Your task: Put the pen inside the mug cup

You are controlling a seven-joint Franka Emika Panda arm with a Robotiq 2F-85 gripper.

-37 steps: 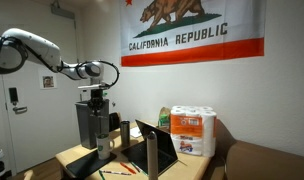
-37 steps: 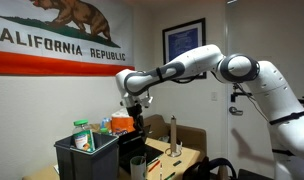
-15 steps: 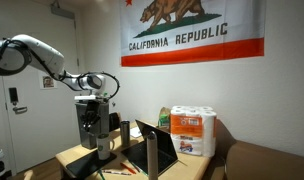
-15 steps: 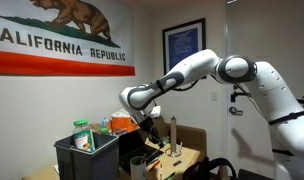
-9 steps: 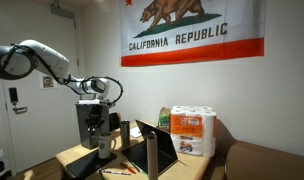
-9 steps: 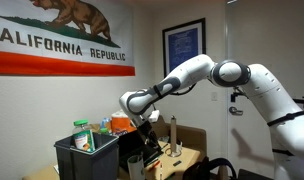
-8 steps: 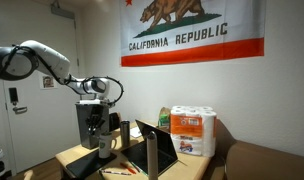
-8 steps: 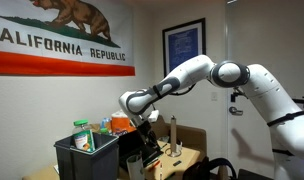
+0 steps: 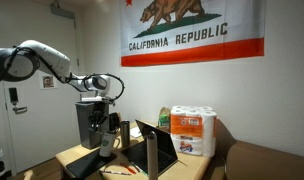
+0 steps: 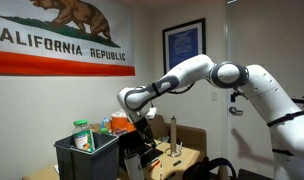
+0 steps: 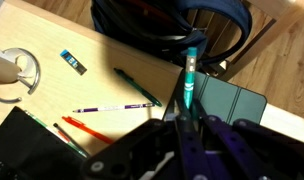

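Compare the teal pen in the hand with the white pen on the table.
The teal pen is clamped in the shut hand above the table; the white pen lies loose and flat on it. The teal pen has a teal shaft; the white pen is pale with a purple end. The teal pen runs up the wrist picture; the white pen lies nearly crosswise. Both are slim pens.
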